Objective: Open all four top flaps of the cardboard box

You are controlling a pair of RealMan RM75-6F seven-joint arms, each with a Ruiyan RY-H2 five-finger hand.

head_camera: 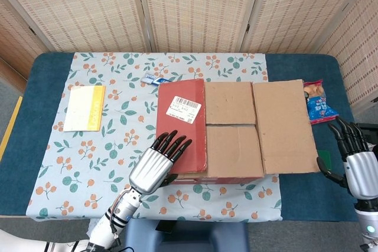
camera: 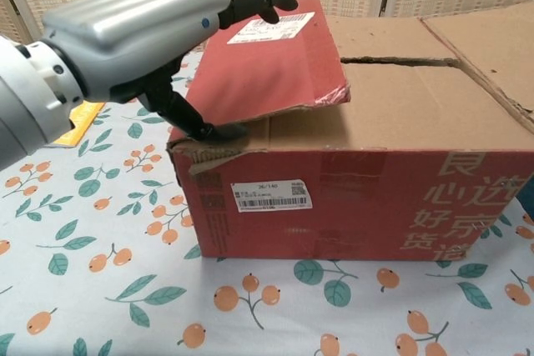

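The cardboard box [head_camera: 230, 176] stands mid-table on the floral cloth. Its red left flap [head_camera: 186, 125] is tilted up off the box top; the chest view shows the red flap [camera: 275, 64] raised along its near edge. My left hand [head_camera: 155, 166] grips it there, fingers [camera: 259, 2] on top and thumb [camera: 209, 131] underneath. The right flap [head_camera: 282, 125] lies folded outward. The far inner flap [head_camera: 229, 103] and the near inner flap [head_camera: 233, 151] lie flat over the opening. My right hand [head_camera: 357, 166] hovers open beyond the box's right side, touching nothing.
A yellow book [head_camera: 84, 107] lies at the left on the cloth. A snack bag [head_camera: 319, 103] sits just right of the folded-out flap. A small blue-and-white packet [head_camera: 156, 79] lies behind the box. Woven screens stand behind the table.
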